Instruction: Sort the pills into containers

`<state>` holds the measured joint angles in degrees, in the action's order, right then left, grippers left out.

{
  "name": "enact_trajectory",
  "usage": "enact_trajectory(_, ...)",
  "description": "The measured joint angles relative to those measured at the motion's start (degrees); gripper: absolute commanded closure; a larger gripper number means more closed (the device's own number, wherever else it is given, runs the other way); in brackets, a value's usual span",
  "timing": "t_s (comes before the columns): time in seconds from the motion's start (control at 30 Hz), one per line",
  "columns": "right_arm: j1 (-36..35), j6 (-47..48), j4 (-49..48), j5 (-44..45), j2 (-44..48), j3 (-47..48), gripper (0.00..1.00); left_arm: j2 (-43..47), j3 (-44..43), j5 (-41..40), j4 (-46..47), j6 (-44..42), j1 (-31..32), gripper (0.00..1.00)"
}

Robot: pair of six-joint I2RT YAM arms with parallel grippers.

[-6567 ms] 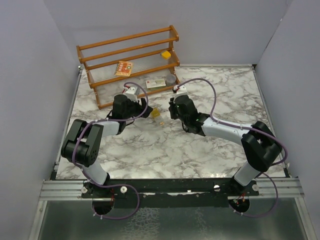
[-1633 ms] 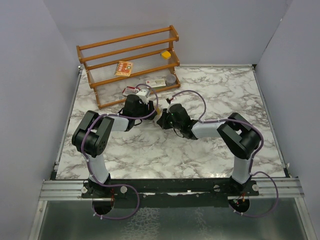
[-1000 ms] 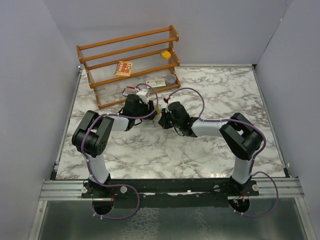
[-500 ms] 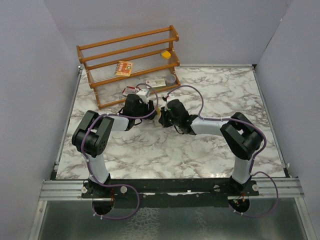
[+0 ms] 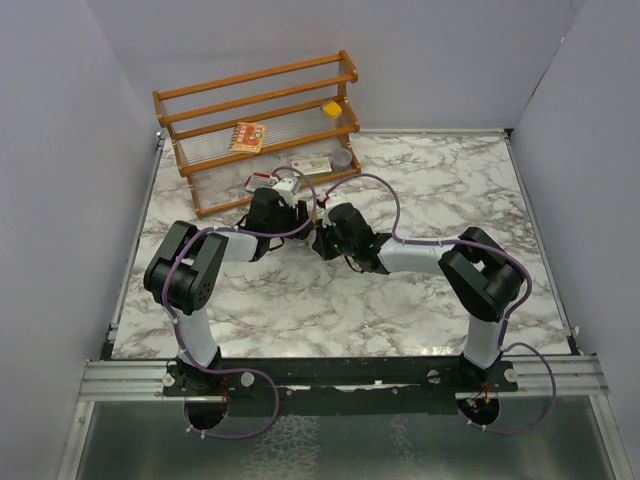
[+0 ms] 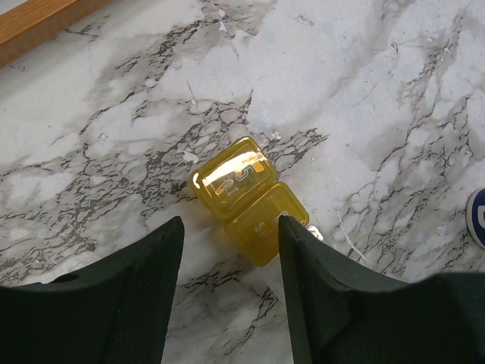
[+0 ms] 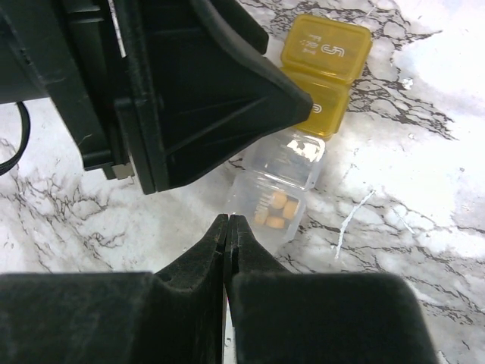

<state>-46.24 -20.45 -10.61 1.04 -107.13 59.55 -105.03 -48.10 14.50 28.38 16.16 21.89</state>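
Clear compartments of the pill box lie on the marble table (image 7: 409, 189) w/ a few orange pills (image 7: 273, 208) inside, touching the yellow ones. Your left pincer (image 6: 231, 227) stands part open at the box and seems to hold it. Your right pincer (image 7: 227, 221) is shut and empty, its tip near the clear compartments. I judge the sorting hardly begun, approx. all is left to do.

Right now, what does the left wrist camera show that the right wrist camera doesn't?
Only the left wrist: the rack, its wooden edge at top left. Only the right wrist: the clear compartments with pills inside, and the shut right gripper. Both: the yellow box with its lids shut, the left gripper by it, and the marble table.
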Motion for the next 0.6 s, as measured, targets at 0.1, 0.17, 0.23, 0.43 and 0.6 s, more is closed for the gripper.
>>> enact_trajectory(0.1,-0.33,0.70,-0.02,0.04,0.11,0.04,0.99,0.00,0.00,0.00,0.00,0.00,0.00,0.46)
enact_trajectory(0.17,-0.48,1.11,-0.04,0.13,0.11,0.26,0.99,0.00,0.00,0.00,0.00,0.00,0.00,0.46)
enact_trajectory(0.23,-0.57,1.38,-0.11,0.31,0.11,0.48,0.99,0.00,0.00,0.00,0.00,0.00,0.00,0.46)
enact_trajectory(0.43,-0.59,1.79,-0.13,1.22,0.11,0.92,0.99,0.00,0.00,0.00,0.00,0.00,0.00,0.46)
enact_trajectory(0.6,-0.57,1.60,-0.35,1.05,-1.51,2.95,0.99,0.00,0.00,0.00,-0.02,0.02,0.00,0.46)
